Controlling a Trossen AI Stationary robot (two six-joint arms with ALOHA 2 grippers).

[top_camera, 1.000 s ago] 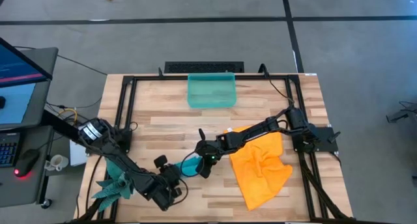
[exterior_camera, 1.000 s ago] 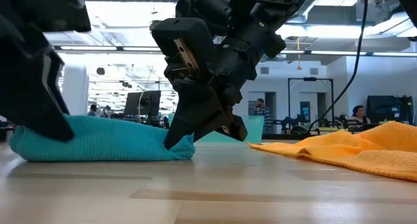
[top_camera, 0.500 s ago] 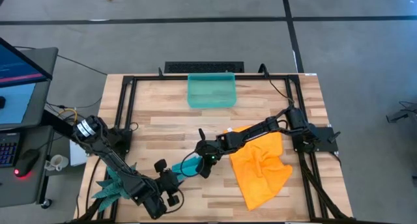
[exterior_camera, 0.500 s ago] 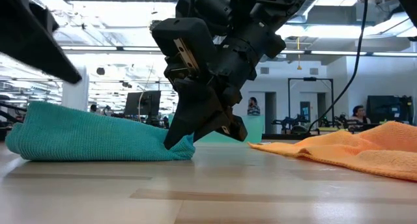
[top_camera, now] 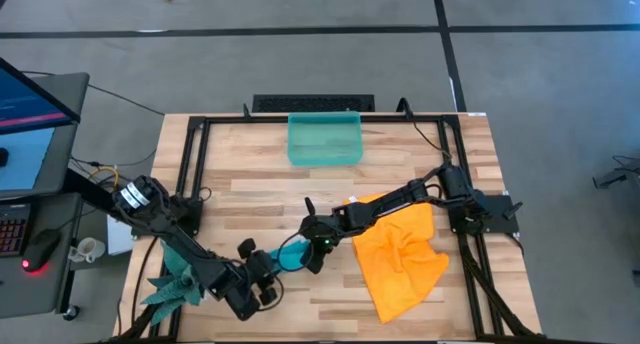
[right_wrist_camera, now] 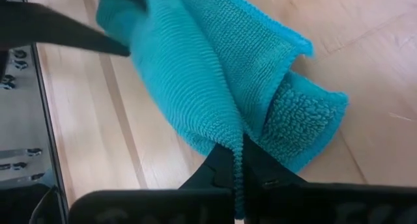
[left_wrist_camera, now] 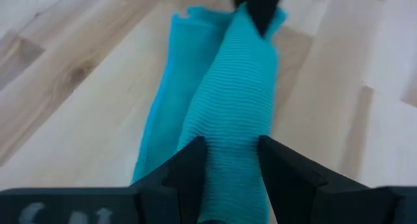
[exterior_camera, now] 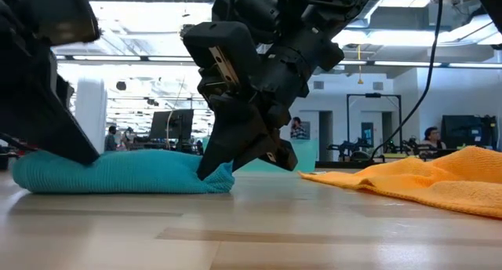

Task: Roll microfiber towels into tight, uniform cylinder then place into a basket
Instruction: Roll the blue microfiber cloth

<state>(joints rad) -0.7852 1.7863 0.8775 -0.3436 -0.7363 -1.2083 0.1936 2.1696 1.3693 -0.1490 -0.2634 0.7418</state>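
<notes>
Teal-blue microfiber towel (exterior_camera: pixel 118 172), half rolled, is being gripped at both ends near the table's front edge.
The right gripper (right_wrist_camera: pixel 238 160) is pinching one end with fingers pressed together; the left gripper (left_wrist_camera: pixel 228 160) is straddling the other end, its fingers (left_wrist_camera: pixel 189 165) spread around the roll. The orange towel (top_camera: pixel 400 249) is lying just beside, the basket (top_camera: pixel 324 139) sitting at the wooden table's (top_camera: pixel 250 184) far edge.
</notes>
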